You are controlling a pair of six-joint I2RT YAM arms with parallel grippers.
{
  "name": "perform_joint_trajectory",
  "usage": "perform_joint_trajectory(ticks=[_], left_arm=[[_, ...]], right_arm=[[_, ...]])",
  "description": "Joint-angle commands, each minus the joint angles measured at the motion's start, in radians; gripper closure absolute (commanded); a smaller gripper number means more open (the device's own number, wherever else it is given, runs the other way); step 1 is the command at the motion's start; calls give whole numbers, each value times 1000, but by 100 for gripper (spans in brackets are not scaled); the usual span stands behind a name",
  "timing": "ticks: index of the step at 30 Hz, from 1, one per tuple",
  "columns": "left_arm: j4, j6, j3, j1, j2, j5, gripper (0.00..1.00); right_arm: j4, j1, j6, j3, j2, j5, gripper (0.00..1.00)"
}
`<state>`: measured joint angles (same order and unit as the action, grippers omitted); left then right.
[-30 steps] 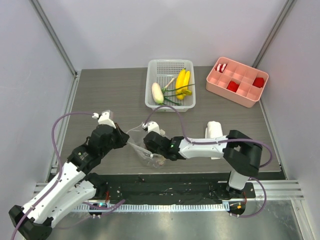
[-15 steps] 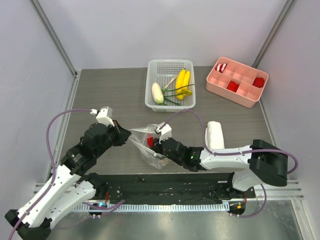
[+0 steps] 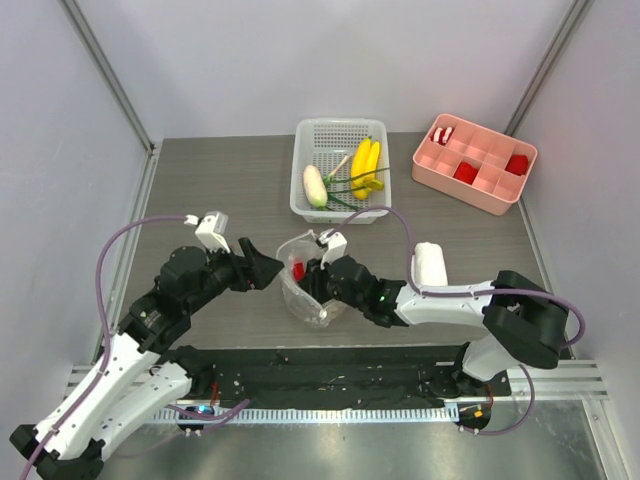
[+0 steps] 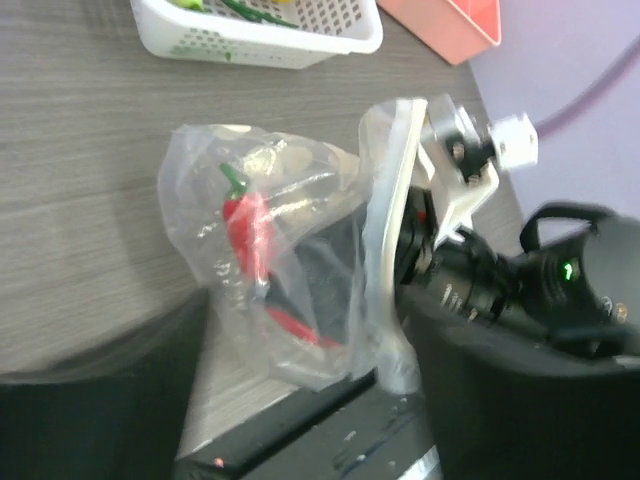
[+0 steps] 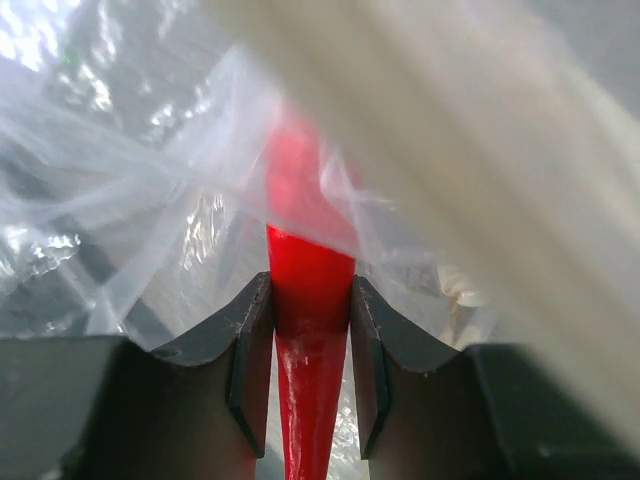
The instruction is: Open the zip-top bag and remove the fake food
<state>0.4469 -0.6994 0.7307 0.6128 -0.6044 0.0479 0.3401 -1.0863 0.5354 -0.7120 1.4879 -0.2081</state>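
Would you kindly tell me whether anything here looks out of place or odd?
Only the zip-top bag: it stands crumpled and bulging on the table because the right gripper is pushed inside it, shut on the red chili. Nothing looks spilled or damaged.

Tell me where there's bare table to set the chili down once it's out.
Bare table lies left of the white basket, and in front of the pink tray. The middle is crowded: the bag, left gripper, right gripper gripping the chili.
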Motion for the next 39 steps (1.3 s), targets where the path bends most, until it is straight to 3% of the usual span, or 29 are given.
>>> perform_joint_trajectory(ticks=[1, 4, 6, 9, 14, 16, 24, 31, 39], left_arm=[[15, -20, 21, -4, 74, -95, 4], [49, -57, 6, -5, 112, -123, 2], [30, -86, -37, -5, 121, -111, 11], [-85, -153, -157, -5, 138, -24, 15], [-282, -235, -316, -10, 181, 98, 1], [-295, -242, -339, -15, 222, 105, 0], [-424, -253, -425, -16, 321, 247, 10], [-341, -246, -410, -16, 299, 148, 0], [-533, -284, -444, -25, 158, 217, 2]], right_arm=[[244, 98, 168, 46, 12, 285, 99], [362, 180, 277, 74, 41, 425, 99], [382, 198, 307, 72, 46, 460, 99], [428, 212, 376, 57, 40, 538, 99], [534, 238, 500, 57, 26, 651, 99], [580, 258, 576, 77, 23, 683, 99], [657, 319, 727, 79, 44, 682, 99], [724, 321, 805, 45, 109, 714, 99], [774, 324, 831, 83, 98, 753, 99]])
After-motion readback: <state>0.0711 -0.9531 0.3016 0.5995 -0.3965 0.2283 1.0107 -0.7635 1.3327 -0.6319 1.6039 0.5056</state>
